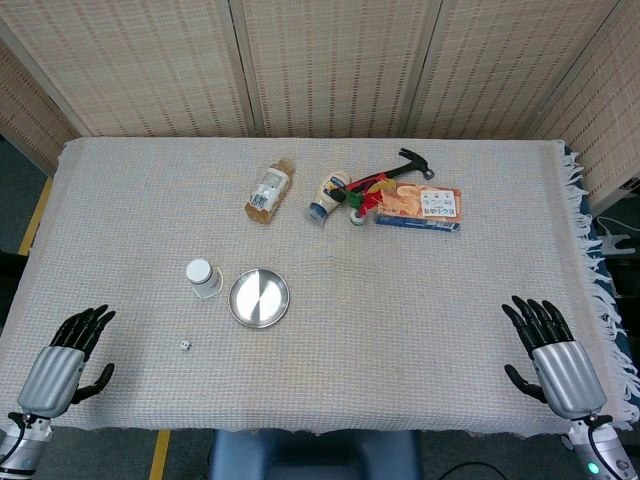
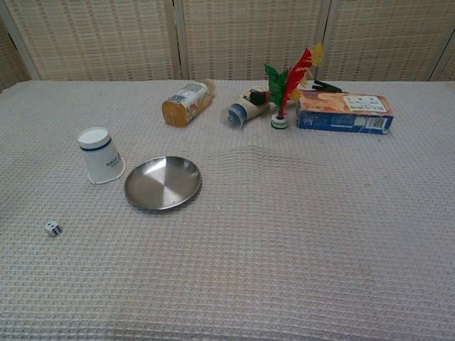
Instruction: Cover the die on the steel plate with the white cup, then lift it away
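Observation:
A white cup (image 1: 203,277) (image 2: 100,155) stands upside down just left of the round steel plate (image 1: 259,298) (image 2: 163,182), whose bowl holds nothing. A small white die (image 1: 185,345) (image 2: 52,229) lies on the cloth, nearer the front edge and left of the plate. My left hand (image 1: 68,355) is held above the front left corner, fingers spread, holding nothing. Above the front right corner my right hand (image 1: 552,351) is held the same way, open. Neither hand shows in the chest view.
At the back lie a tan bottle (image 1: 270,191) (image 2: 187,101), a white bottle (image 1: 327,198) (image 2: 245,106), a feathered shuttlecock (image 1: 367,200) (image 2: 284,89), a hammer (image 1: 410,164) and a flat orange-and-blue box (image 1: 420,207) (image 2: 344,111). The woven tablecloth has a fringed right edge (image 1: 600,290).

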You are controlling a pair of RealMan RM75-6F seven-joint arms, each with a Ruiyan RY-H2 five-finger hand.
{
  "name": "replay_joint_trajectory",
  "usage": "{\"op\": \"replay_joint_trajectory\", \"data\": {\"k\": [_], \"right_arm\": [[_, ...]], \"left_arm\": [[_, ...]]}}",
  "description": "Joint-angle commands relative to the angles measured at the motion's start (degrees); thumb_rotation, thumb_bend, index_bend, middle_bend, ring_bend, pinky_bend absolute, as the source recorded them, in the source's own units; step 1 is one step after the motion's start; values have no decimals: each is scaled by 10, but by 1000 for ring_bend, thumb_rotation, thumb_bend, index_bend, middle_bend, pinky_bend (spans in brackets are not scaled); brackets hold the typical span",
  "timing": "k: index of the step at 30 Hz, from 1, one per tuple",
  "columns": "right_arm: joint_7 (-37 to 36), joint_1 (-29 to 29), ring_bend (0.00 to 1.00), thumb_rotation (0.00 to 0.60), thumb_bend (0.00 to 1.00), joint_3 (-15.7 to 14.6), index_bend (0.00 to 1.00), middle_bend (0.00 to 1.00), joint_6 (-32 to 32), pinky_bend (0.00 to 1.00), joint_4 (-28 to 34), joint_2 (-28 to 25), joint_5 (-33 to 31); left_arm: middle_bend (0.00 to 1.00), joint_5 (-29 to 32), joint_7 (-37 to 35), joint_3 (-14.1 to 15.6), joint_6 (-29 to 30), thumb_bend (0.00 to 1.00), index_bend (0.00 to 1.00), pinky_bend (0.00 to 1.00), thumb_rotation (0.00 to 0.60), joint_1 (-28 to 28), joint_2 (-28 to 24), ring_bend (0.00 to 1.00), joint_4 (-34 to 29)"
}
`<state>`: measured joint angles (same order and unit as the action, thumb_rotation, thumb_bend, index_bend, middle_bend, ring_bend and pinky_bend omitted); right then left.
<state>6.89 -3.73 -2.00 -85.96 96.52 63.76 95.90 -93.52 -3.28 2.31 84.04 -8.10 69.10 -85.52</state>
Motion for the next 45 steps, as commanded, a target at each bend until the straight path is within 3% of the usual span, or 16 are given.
{"op": "replay_joint_trajectory", "data": {"k": [1,4,6,8,10,13,16,19,24,45], "right_arm": [[3,1,0,600,168,0,0,0,0,0,1,1,1],[6,1,0,600,168,0,0,0,0,0,2,2,0],[6,3,0,600,168,2,0,0,-1,0,2,2,-4],[6,4,0,600,168,4,0,0,-3,0,2,1,-7],[6,3,0,600,167,5,0,0,-3,0,2,2,-8],[9,1,0,600,167,6,0,0,1,0,1,3,-9],[22,3,0,600,168,11,0,0,-6,0,-5,10,-8],[19,2,0,600,168,9,0,0,-3,0,-3,10,-9],[20,0,0,600,168,8,0,0,9,0,0,9,-16],[29,-10,0,600,168,11,0,0,46,0,10,4,-50]], "left_arm": [[0,1,2,3,-9,395,0,105,600,-3,2,0,1],[17,4,12,4,-22,395,1,136,600,-7,11,2,5],[128,6,29,-1,-23,397,13,276,600,-9,32,79,24],[340,4,44,-6,-26,399,48,527,600,-15,56,288,53],[625,3,53,-8,-33,400,104,779,600,-21,74,578,79],[837,3,64,-8,-48,399,176,906,600,-31,99,764,118],[949,10,69,-7,-66,399,302,969,600,-37,118,859,151],[996,18,67,-5,-87,397,357,997,600,-44,133,904,179],[1000,19,48,-3,-100,394,303,1000,600,-53,155,927,213],[1000,1,24,-4,-99,397,326,1000,600,-90,244,946,302]]}}
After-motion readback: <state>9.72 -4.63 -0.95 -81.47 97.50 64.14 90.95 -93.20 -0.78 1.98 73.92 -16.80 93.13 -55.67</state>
